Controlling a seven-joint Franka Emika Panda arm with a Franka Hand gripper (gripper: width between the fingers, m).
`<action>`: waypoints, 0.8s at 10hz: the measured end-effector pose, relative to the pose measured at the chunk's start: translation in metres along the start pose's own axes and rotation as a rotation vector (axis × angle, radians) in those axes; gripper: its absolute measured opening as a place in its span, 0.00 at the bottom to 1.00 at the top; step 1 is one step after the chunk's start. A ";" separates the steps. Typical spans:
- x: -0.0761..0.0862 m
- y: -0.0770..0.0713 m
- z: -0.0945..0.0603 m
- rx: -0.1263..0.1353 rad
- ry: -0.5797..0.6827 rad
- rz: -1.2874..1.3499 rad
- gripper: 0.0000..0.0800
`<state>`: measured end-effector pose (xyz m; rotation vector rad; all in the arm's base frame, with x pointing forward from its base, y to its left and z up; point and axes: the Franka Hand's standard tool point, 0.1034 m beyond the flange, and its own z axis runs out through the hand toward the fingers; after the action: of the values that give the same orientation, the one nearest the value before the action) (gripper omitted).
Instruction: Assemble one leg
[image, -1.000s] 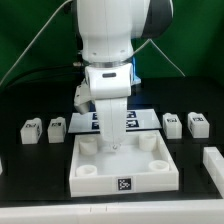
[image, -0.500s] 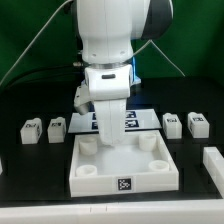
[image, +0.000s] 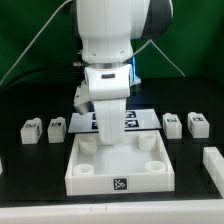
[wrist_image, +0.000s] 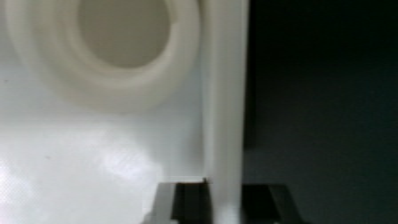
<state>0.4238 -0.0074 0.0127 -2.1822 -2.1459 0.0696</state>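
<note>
Several small white legs with marker tags lie on the black table: two at the exterior view's left (image: 30, 129) (image: 56, 126) and two at its right (image: 172, 122) (image: 198, 124). The large white square panel (image: 100, 178) with round corner sockets lies in the middle. My gripper (image: 112, 142) points down at the panel's far rim. In the wrist view my gripper (wrist_image: 226, 192) has its dark fingers (wrist_image: 187, 205) on either side of the panel's thin upright rim (wrist_image: 224, 100), closed against it. One round socket (wrist_image: 116, 40) shows beside the rim. No leg is held.
The marker board (image: 138, 118) lies behind the panel, partly hidden by the arm. Another white part (image: 213, 161) lies at the exterior view's right edge. Green walls stand at the back.
The panel has shifted slightly toward the exterior view's left, with its front tag moving the same way. The arm has barely moved.
</note>
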 end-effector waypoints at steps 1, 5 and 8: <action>0.000 0.000 0.000 0.000 0.000 0.000 0.08; 0.017 0.017 -0.004 -0.025 0.011 -0.027 0.08; 0.047 0.049 -0.009 -0.056 0.035 -0.022 0.08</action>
<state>0.4739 0.0384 0.0186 -2.1719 -2.1781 -0.0295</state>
